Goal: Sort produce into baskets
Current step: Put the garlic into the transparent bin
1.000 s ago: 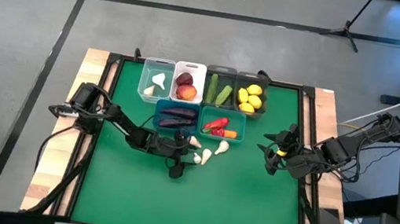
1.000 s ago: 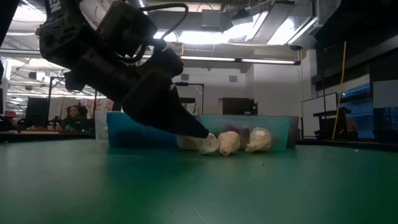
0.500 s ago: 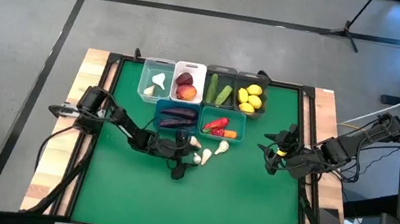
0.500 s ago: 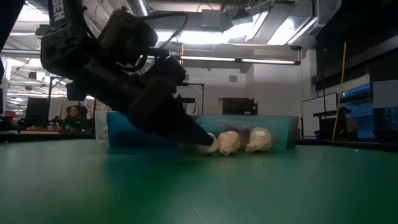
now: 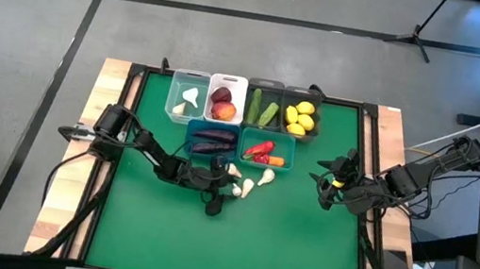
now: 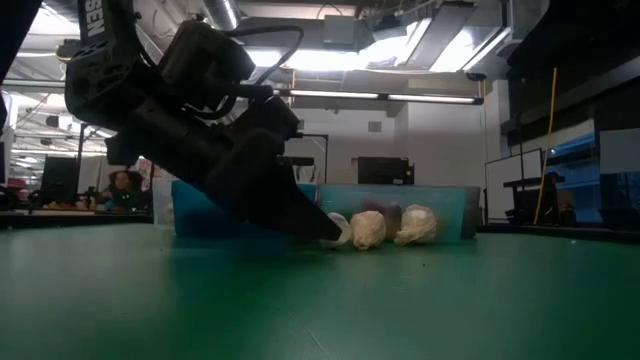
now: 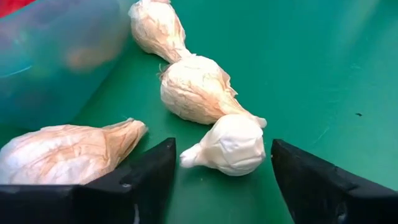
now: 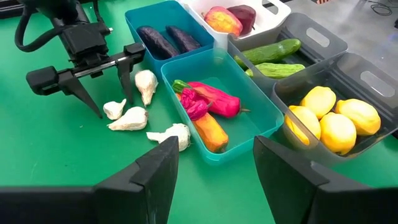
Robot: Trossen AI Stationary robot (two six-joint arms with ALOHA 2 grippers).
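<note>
High view: left gripper (image 5: pixel 223 183) low on the table (image 5: pixel 299 248), just before the blue bin (image 5: pixel 213 139); right gripper (image 5: pixel 325 187) waits apart.
Low view: left fingertips at the nearest garlic (image 6: pixel 337 229).
Left wrist view: fingers spread, small garlic bulb (image 7: pixel 231 145) between them, untouched.
Right wrist view: right fingers (image 8: pixel 155 174) spread, empty; teal bin (image 8: pixel 261 121) ahead.

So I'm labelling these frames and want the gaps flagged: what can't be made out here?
- Low view: the left claw covers most of one garlic and hides the bins' contents.
- Left wrist view: a second garlic is cut off by the edge and the finger.
- High view: the clear bin's garlic count is too small to tell.
</note>
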